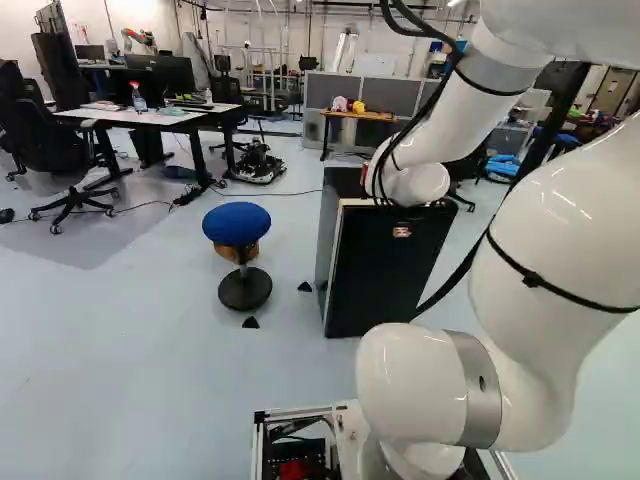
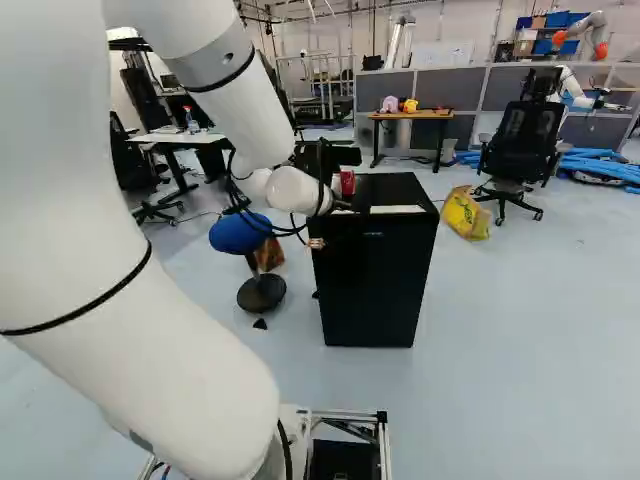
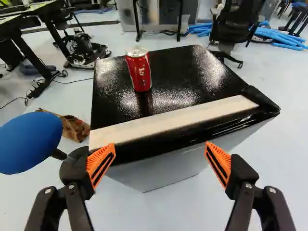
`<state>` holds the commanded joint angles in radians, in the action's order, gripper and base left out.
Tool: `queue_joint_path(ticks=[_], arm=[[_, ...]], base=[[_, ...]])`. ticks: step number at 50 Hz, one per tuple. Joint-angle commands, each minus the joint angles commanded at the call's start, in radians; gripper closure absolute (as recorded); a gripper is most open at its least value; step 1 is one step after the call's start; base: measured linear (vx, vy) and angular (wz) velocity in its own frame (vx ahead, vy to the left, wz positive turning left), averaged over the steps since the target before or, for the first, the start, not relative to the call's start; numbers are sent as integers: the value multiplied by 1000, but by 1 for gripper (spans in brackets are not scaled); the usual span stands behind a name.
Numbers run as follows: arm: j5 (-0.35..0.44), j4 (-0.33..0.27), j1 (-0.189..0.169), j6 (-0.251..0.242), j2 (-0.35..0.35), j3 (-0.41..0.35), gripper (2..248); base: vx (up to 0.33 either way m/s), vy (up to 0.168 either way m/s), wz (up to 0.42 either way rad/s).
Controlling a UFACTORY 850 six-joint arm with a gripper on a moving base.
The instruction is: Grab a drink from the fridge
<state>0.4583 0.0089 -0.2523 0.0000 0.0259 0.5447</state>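
Observation:
The gripper (image 2: 344,207) is at the upper front edge of the black fridge (image 2: 375,280) in the right base view; the wrist partly covers it. In the wrist view the gripper (image 3: 160,165) stands open, its orange-padded fingers wide apart with nothing gripped. Ahead of them lie the pale strip (image 3: 173,120) along the front of the fridge's top and the glossy black top (image 3: 183,72). A red can (image 3: 139,70) stands upright on that top, beyond the strip. The fridge front (image 1: 385,270) looks closed in the left base view; its inside is hidden.
A blue stool (image 1: 237,224) stands left of the fridge, with a brown bag (image 3: 72,126) beside it. Desks (image 1: 150,117) and chairs are farther left. Behind are a wooden table (image 2: 410,115), a yellow bag (image 2: 466,213), an office chair (image 2: 523,140) and another robot (image 2: 570,85).

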Motion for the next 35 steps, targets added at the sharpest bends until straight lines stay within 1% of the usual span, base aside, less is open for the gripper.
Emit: queue_joint_path(ticks=[20, 35], arm=[[105, -48, 17, 0, -29, 29, 3], [184, -84, 25, 0, -86, 58, 3]], base=[[0, 0, 0], [0, 0, 0]])
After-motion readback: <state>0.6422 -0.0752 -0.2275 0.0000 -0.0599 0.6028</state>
